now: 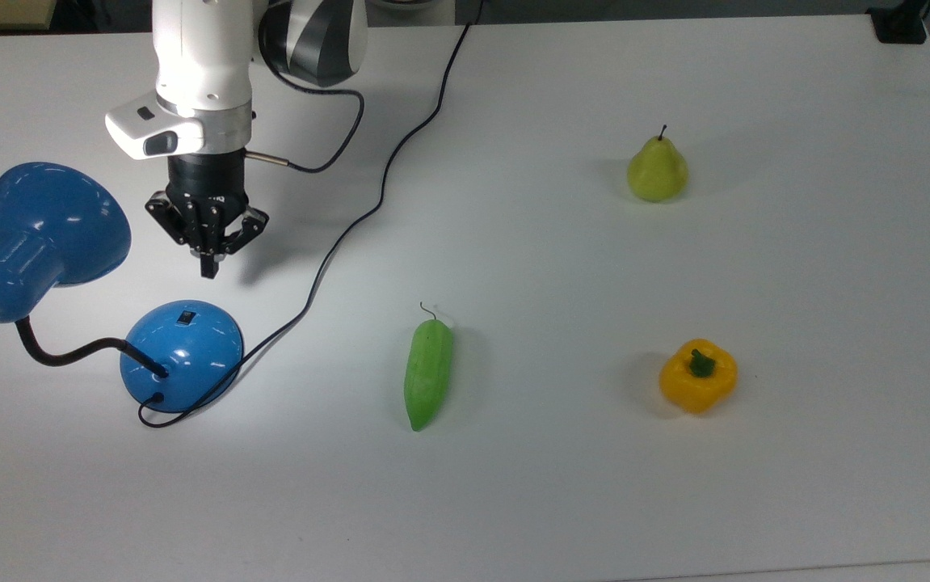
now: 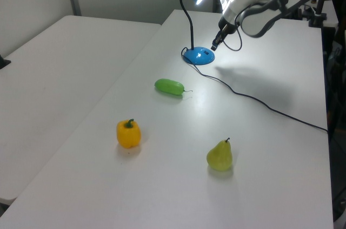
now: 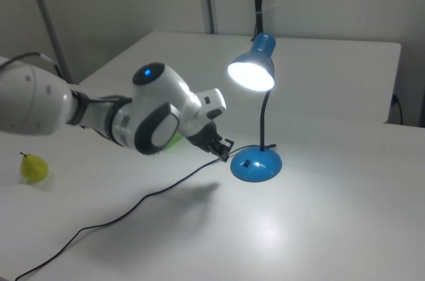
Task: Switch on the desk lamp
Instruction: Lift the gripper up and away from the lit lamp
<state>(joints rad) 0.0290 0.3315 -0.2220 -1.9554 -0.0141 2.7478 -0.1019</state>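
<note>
One blue desk lamp (image 1: 180, 356) stands near the top view's left edge of the white table (image 1: 561, 501), its round base by a loop of black cord (image 1: 368, 214). In the right view its shade (image 3: 252, 72) glows, lit. The one gripper (image 1: 208, 271) hangs just above and beyond the base, clear of the small black switch (image 1: 185, 318), its fingers pressed together into a point. Three fruits and vegetables lie apart to the top view's right: one green cucumber (image 1: 427, 374), one green pear (image 1: 657, 170), one yellow bell pepper (image 1: 698, 377).
</note>
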